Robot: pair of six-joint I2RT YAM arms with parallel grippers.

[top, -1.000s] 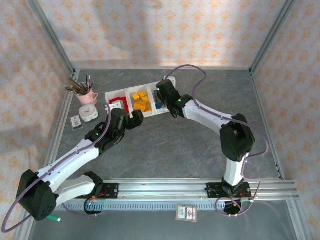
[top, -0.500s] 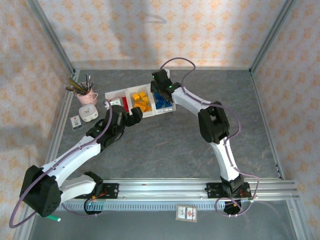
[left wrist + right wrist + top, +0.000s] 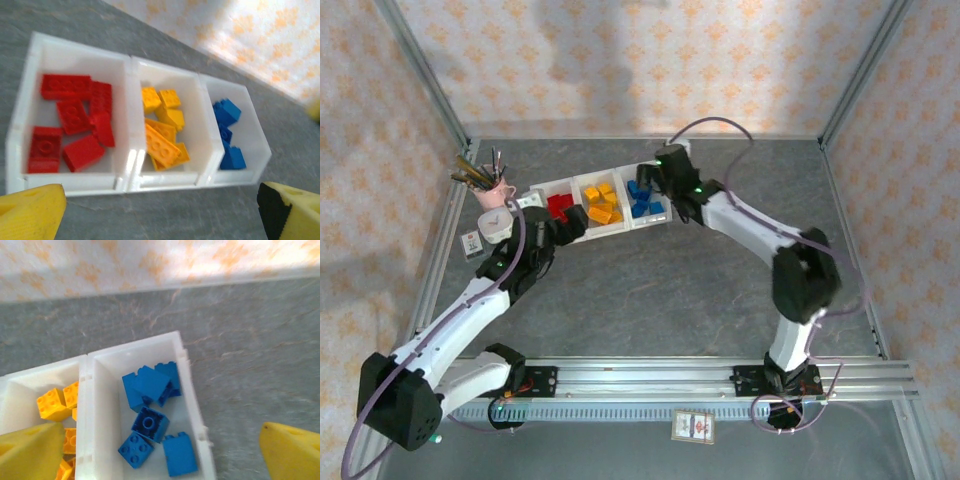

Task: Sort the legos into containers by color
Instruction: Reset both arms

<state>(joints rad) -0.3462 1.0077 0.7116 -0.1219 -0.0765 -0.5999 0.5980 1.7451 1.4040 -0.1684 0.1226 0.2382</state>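
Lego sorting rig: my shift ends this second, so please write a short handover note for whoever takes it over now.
Left tool: open, empty, hovering in front of the containers.
Right tool: open, empty, above the containers' right end.
Red legos lie in the left compartment, yellow-orange legos in the middle, blue legos in the right.
Done: every lego I can see is sorted by colour.
Left: probably just pulling both arms back.

We see a pink cup (image 3: 502, 192) of pens (image 3: 475, 172) at the grey bench's (image 3: 660, 290) far left, a white clock (image 3: 498, 224) just beside it, and a card (image 3: 692, 427) by the near rail (image 3: 650, 373).
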